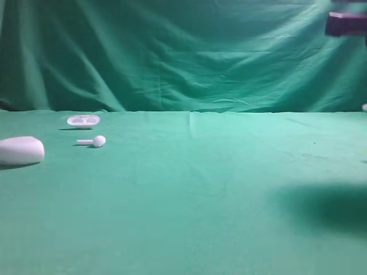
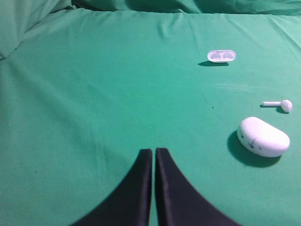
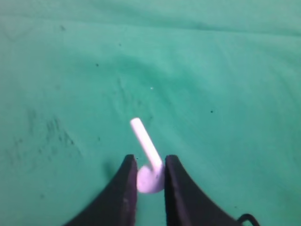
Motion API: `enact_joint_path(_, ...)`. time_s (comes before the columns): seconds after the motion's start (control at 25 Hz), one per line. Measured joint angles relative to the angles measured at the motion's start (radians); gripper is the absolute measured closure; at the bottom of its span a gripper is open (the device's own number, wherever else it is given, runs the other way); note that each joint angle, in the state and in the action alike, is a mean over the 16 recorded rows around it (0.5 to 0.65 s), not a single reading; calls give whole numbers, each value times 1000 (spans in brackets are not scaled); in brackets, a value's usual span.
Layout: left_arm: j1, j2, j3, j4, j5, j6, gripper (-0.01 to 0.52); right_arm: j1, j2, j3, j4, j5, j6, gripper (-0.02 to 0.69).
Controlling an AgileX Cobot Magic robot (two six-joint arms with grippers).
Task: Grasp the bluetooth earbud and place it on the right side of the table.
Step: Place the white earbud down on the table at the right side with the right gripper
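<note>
1. Right gripper point(image 3: 150, 176): clamped on a bluetooth earbud point(image 3: 149, 179). In the right wrist view the rounded head sits between the two dark fingertips and the short straight stem points up and away from them, tilted to the left.
2. The held bluetooth earbud hangs above the table point(image 3: 225, 84); whether it touches the green cloth cannot be told. The cloth below it shows faint dark marks.
3. In the exterior high view only a dark purple part of the right arm point(image 1: 346, 23) shows at the top right corner of the frame, and a broad shadow lies on the table near its right edge.
4. Left gripper point(image 2: 154, 155): fingertips pressed together with only a thin slit between them, holding nothing. It hovers over bare green cloth on the left part of the table.
5. A second earbud point(image 1: 94, 141) lies on its side near the rear left of the table, stem pointing left.
6. A flat white oval tray point(image 1: 84, 120) lies just behind the second earbud, close to the rear edge and apart from it.
7. A large white rounded case shell point(image 1: 20, 150) rests at the left edge of the table, in front of and to the left of the second earbud.
8. A draped green backdrop point(image 1: 183, 51) rises behind the rear edge.
</note>
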Motion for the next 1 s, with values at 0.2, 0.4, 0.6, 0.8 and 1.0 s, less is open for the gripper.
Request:
enact_joint_path(0.2, 0, 0, 0, 0, 0, 0, 514, -23, 22, 93, -16, -135, 19, 547)
enact_joint_path(0.4, 0, 0, 0, 0, 0, 0, 514, -24, 63, 117, -34, -217, 42, 503)
enact_joint_path(0.6, 0, 0, 0, 0, 0, 0, 514, -24, 89, 118, -49, -244, 60, 380)
enact_joint_path(0.8, 0, 0, 0, 0, 0, 0, 514, -24, 92, 98, -54, -221, 71, 238)
enact_joint_path(1.0, 0, 0, 0, 0, 0, 0, 514, -24, 65, 55, -49, -148, 72, 193)
